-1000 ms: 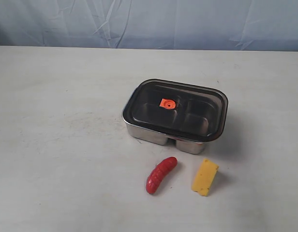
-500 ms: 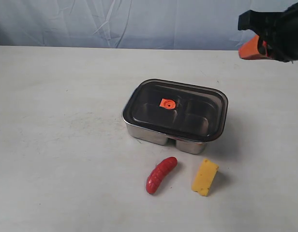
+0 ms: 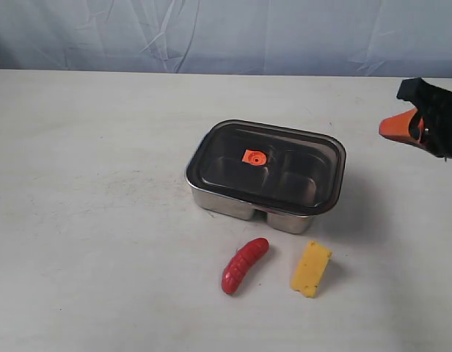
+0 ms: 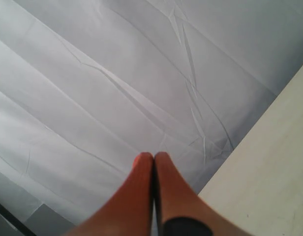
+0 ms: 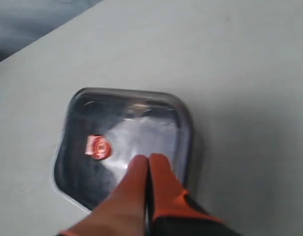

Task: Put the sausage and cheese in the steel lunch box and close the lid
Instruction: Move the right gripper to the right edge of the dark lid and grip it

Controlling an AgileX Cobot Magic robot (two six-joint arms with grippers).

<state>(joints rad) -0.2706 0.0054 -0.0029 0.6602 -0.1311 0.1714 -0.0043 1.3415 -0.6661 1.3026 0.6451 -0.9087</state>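
Nothing done yet: sausage (image 3: 245,265) & cheese (image 3: 310,268) lie apart on the table (image 3: 101,220) up front, just before the steel lunch box (image 3: 224,201), lid (image 3: 299,172) on it. Further back, right gripper (image 3: 384,130) hangs off to the right, fingers pressed together, empty; left gripper (image 4: 154,156) likewise, facing the backdrop (image 4: 92,73). Left: lid off, both foods in, lid on.

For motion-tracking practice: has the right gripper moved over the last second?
Yes. The right gripper came in at upper right, then dropped toward the level of the steel lunch box.
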